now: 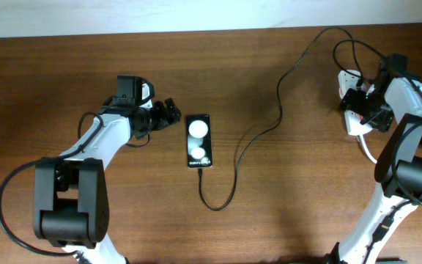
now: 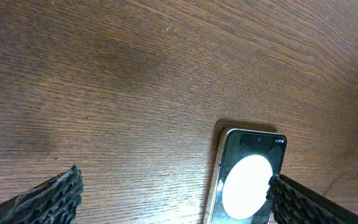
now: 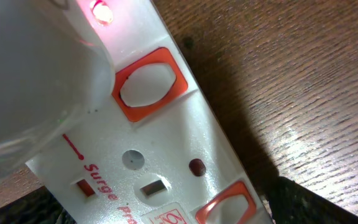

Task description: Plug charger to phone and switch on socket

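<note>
The black phone lies on the table with two white spots on its screen. The thin black charger cable meets the phone's near short end, loops round and runs right to the white socket strip. My left gripper is open and empty beside the phone's far left corner. In the left wrist view the phone lies by the right finger of that gripper. My right gripper is open over the socket, one finger on each side. A red light glows on the strip beside an orange-red switch.
A white plug body sits in the strip beside the lit light. The thick white cord leaves the strip toward the near right. The table's far edge meets a white wall.
</note>
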Robot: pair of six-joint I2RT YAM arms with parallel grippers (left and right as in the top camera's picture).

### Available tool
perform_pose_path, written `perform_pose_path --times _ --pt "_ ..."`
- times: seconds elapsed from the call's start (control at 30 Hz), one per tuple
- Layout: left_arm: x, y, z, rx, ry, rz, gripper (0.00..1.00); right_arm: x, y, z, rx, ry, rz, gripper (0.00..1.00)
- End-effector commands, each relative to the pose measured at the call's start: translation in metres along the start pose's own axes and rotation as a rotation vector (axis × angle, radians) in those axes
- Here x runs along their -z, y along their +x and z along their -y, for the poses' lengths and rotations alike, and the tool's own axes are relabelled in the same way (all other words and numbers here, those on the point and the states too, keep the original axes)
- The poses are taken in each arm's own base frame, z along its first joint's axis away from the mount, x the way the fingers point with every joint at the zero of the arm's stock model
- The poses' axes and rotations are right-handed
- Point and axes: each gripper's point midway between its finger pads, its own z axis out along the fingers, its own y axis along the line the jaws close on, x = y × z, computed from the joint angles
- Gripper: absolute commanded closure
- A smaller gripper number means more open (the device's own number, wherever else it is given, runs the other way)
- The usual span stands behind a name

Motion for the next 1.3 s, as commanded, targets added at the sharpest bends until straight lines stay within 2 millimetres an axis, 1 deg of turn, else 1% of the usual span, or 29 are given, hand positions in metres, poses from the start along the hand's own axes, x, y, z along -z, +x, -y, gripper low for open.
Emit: perform_pose_path --times 0.0,0.23,0.3,0.4,0.57,0.6,0.83,0.87,0.97,1.27 --pt "0.003 -0.007 0.005 -0.007 0.013 0.014 0.01 -0.019 0.017 -0.019 0.022 -0.045 -0.061 0.01" --pt "0.002 -0.005 0.005 -0.007 0.013 0.010 0.01 -0.019 0.017 -0.019 0.022 -0.045 -0.061 0.01" --pt "0.001 -0.003 0.009 -0.018 0.017 0.005 0.01 -0.018 0.017 -0.019 0.022 -0.045 -0.060 0.01" --pt "-0.003 0.005 0.021 -0.045 0.026 -0.009 0.01 -0.019 0.017 -0.019 0.022 -0.045 -0.061 0.01" --pt "-0.002 0.011 0.036 -0.078 0.043 -0.016 0.01 -0.019 0.017 -0.019 0.022 -0.045 -0.061 0.01" --pt "0.001 0.010 0.040 -0.084 0.048 -0.009 0.01 -0.019 0.017 -0.019 0.022 -0.045 -0.061 0.01" --pt "0.057 -0.013 0.072 -0.131 0.119 0.128 0.01 -0.019 0.017 -0.019 0.022 -0.045 -0.061 0.01" --pt "0.062 -0.015 0.074 -0.136 0.125 0.139 0.01 -0.019 0.017 -0.019 0.022 -0.045 -0.061 0.01" --pt "0.073 -0.018 0.080 -0.144 0.138 0.165 0.01 -0.019 0.017 -0.019 0.022 -0.045 -0.061 0.01" --pt "0.096 -0.024 0.090 -0.161 0.164 0.217 0.01 -0.019 0.017 -0.019 0.022 -0.045 -0.061 0.01"
